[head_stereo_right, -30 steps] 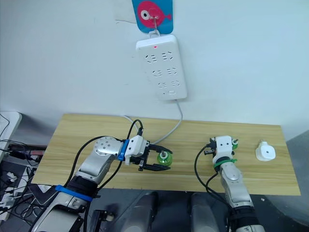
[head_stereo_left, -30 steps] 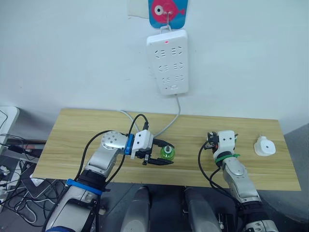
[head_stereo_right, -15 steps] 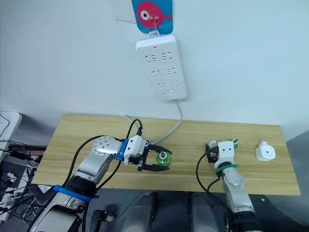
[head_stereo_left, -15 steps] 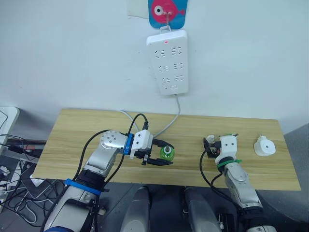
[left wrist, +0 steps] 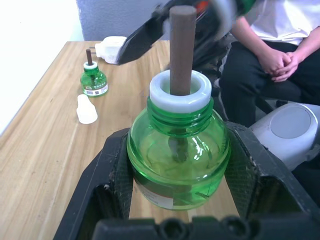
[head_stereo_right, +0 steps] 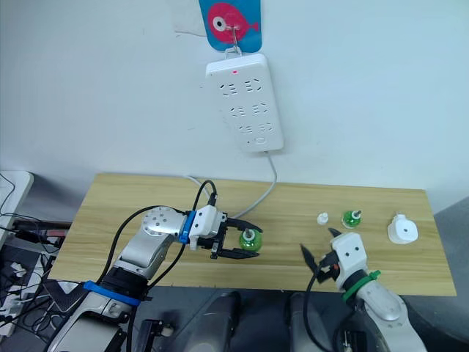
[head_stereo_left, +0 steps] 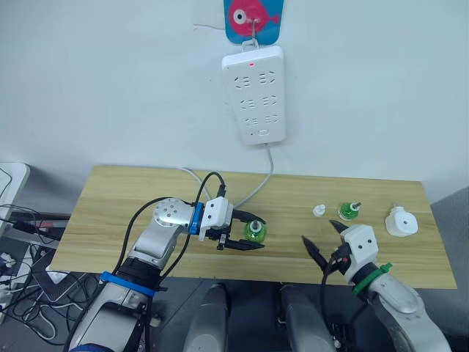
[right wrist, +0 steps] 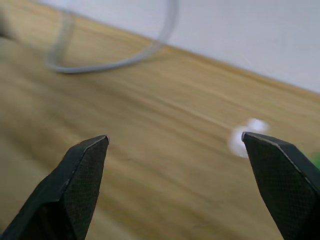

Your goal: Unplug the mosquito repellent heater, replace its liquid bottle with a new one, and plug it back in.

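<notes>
On the left of the wooden table (head_stereo_left: pixel 110 213), the left gripper (head_stereo_left: pixel 249 233) reaches toward the middle and has its two black fingers closed against the sides of a green liquid bottle (left wrist: pixel 178 152), which stands upright between them with its brown wick (left wrist: pixel 181 49) rising from a white collar. Above, a white power strip (head_stereo_left: pixel 254 94) hangs on the wall below a blue card with a pink fish (head_stereo_left: pixel 254 17), its grey cable (head_stereo_left: pixel 260 183) trailing down onto the table behind the held bottle. Further right, near the front edge, the right gripper (head_stereo_left: pixel 322 238) hovers with its fingers spread wide apart and nothing between them. Just beyond it stand a small white cap (head_stereo_left: pixel 319 210) and, beside that, a second green bottle (head_stereo_left: pixel 348 211), upright and untouched. At the far right lies the mosquito repellent heater (head_stereo_left: pixel 401 222), unplugged on the table, well apart from the left gripper and off to the right of the open right gripper, past the second bottle. In the left wrist view a seated person (left wrist: pixel 272 45) shows beyond the table.
</notes>
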You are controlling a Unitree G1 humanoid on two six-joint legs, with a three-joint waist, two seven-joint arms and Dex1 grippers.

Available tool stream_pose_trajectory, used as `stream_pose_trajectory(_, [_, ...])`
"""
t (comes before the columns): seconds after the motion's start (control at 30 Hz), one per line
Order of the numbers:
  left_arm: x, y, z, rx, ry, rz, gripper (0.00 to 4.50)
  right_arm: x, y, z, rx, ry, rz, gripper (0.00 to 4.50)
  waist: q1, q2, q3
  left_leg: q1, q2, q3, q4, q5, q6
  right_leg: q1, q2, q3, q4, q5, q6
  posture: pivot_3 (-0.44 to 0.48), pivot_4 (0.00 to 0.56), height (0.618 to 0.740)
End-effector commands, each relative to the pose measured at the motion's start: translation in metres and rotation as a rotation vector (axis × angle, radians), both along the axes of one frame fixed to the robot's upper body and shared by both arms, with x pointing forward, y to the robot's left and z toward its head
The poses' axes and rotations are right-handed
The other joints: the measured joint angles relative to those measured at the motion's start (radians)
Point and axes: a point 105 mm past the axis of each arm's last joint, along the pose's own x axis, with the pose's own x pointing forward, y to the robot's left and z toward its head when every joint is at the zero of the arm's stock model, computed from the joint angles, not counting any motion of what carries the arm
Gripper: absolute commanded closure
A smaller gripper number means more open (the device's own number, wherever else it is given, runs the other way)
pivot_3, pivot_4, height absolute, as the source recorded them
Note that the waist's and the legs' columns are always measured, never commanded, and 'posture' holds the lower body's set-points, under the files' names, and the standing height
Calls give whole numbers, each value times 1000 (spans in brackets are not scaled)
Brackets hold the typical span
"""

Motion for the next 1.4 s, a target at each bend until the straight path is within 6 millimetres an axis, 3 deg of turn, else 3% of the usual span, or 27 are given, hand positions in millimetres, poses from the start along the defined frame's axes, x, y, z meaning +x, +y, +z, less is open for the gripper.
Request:
stream_pose_trajectory(0.03, [0,-3,4,-30,-27,-10,2232,-16,32,35,64,-37,217,42,0,0,0,0,0,0,0,0,0,0,0,0,0,0,0,224,275,740])
stream_pose_trajectory(0.23, [-4,-9,2,-16,-48,-64,2232,0,54,60,24,-83,362,42,1,-1,-1,0,-1,0,1,0,0,1,0,-2,0,1,-1,205,271,740])
stream_pose_trajectory(0.53, [-1,-12,3,-18,-52,-75,2232,-8,70,55,-2,-38,517,42,16,-1,-1,-1,-1,-1,1,0,0,1,0,-4,0,1,-1,217,282,740])
stream_pose_trajectory(0.73, [-5,-14,2,-21,-45,-84,2232,1,77,50,-18,-39,519,42,17,-1,-1,0,-1,-2,1,0,0,1,0,-4,0,1,-1,220,287,740])
stream_pose_trajectory(0.83, [-5,-15,3,-24,-46,-87,2232,6,79,47,-20,-36,513,686,17,-1,-1,-1,-1,-2,1,0,0,1,0,-4,0,1,-1,224,290,740])
stream_pose_trajectory(1.1, [-4,-18,5,-28,-52,-89,2232,11,81,34,-38,-30,496,3586,17,-1,-1,-1,-1,-2,1,0,0,1,0,-5,0,1,-1,221,295,740])
stream_pose_trajectory(1.3, [-3,-20,8,-47,-53,-85,2232,10,78,37,-52,-60,489,3688,17,-1,-1,-1,-1,-2,1,0,0,1,0,-5,0,1,-1,221,293,740])
stream_pose_trajectory(1.4, [-2,-18,13,-89,-28,-68,2232,14,73,55,48,-79,425,3688,18,-1,-1,-1,-1,-2,1,0,0,1,0,-4,0,1,-1,221,293,740])
